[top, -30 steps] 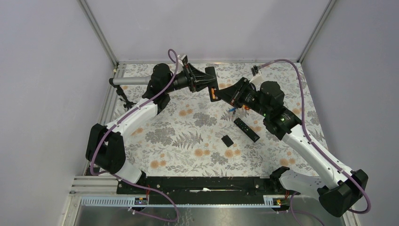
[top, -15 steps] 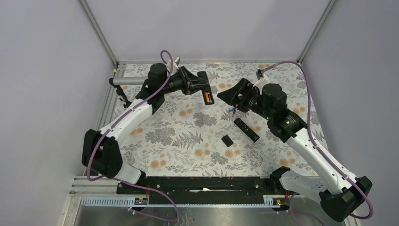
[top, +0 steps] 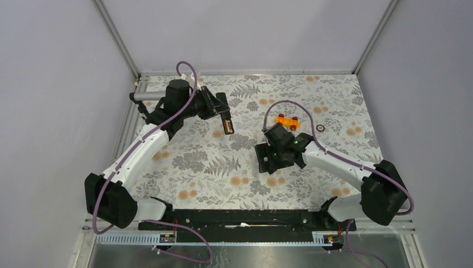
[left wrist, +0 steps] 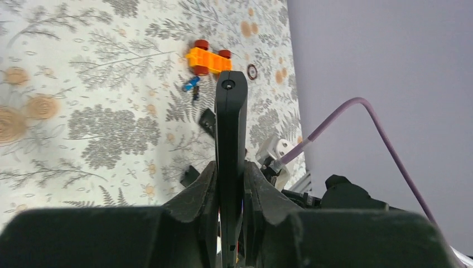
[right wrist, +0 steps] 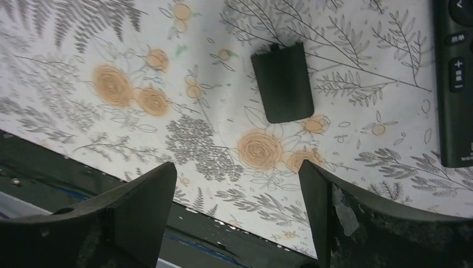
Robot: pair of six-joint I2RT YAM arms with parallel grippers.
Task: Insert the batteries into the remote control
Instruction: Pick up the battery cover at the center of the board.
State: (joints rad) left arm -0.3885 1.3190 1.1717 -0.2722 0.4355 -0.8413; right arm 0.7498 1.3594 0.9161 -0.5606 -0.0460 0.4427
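the left gripper (left wrist: 230, 167) is clamping the remote control (left wrist: 230, 111), upper left of the top view. the right gripper (right wrist: 235, 178) is hovering wide open near the black cover (right wrist: 281, 81).

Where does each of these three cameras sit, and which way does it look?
Top external: above and behind, looking down on the table; left arm and right arm show.
Left wrist: on the left arm, looking along left fingers clamping the remote control, toward the orange toy block.
Right wrist: on the right arm, facing down past open right fingers at the battery cover.
Shared: top and left wrist both show that remote control.
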